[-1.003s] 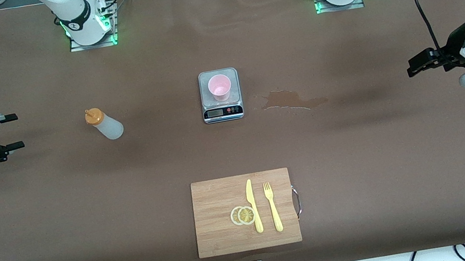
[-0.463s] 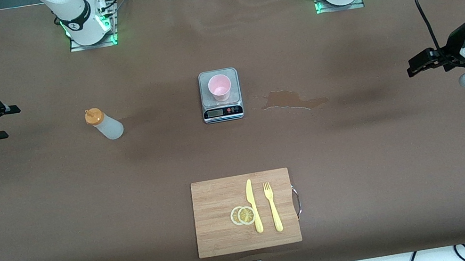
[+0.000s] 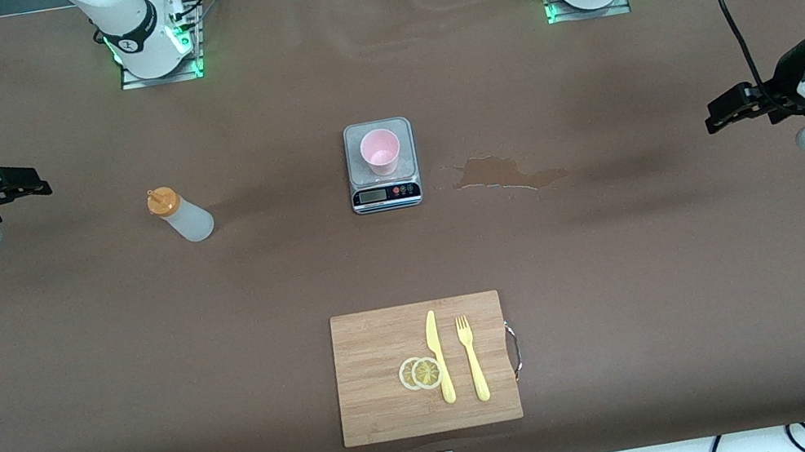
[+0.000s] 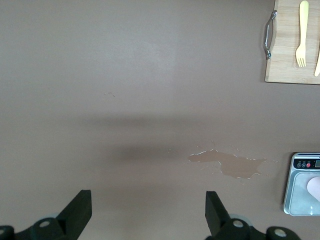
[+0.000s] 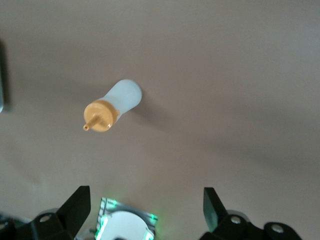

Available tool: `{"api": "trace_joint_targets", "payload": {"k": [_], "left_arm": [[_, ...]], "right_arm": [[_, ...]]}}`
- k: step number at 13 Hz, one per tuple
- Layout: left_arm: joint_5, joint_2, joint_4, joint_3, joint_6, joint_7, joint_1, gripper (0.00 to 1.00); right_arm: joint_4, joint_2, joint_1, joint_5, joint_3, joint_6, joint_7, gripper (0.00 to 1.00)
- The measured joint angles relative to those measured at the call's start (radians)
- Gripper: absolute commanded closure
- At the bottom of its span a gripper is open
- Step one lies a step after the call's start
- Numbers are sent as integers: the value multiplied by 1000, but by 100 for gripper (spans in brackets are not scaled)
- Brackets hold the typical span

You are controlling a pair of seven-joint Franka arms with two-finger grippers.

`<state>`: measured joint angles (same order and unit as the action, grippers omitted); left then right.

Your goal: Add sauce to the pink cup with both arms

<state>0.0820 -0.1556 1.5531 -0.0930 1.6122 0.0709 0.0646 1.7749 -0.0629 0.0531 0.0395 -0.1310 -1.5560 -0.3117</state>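
The sauce (image 3: 180, 215) bottle stands on the brown table (image 3: 142, 346) at the middle left of the front view, with its orange cap on. The pink cup (image 3: 380, 151) sits on the small scale (image 3: 381, 166) in the middle. No writing on the scale can be read. The right gripper (image 3: 22, 184) hangs at the left edge, fingers wide apart and empty. The left gripper (image 3: 722, 111) waits at the right edge, also spread wide and empty. A brown spill (image 3: 505, 173) lies beside the scale.
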Motion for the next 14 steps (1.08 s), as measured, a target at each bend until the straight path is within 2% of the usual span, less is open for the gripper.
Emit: {"api": "trace_joint_targets", "payload": {"k": [2, 4, 9, 14], "left_arm": [[0, 0, 0, -1, 0, 0, 0, 0], [0, 0, 0, -1, 0, 0, 0, 0], [0, 0, 0, 0, 0, 0, 0, 0], [0, 0, 0, 0, 0, 0, 0, 0]], "right_arm": [[36, 44, -3, -31, 32, -21, 145, 0], [28, 67, -11, -34, 71, -35, 236, 0], [-44, 84, -78, 17, 82, -42, 251, 0], [-65, 82, -79, 21, 88, -2, 251, 0]]}}
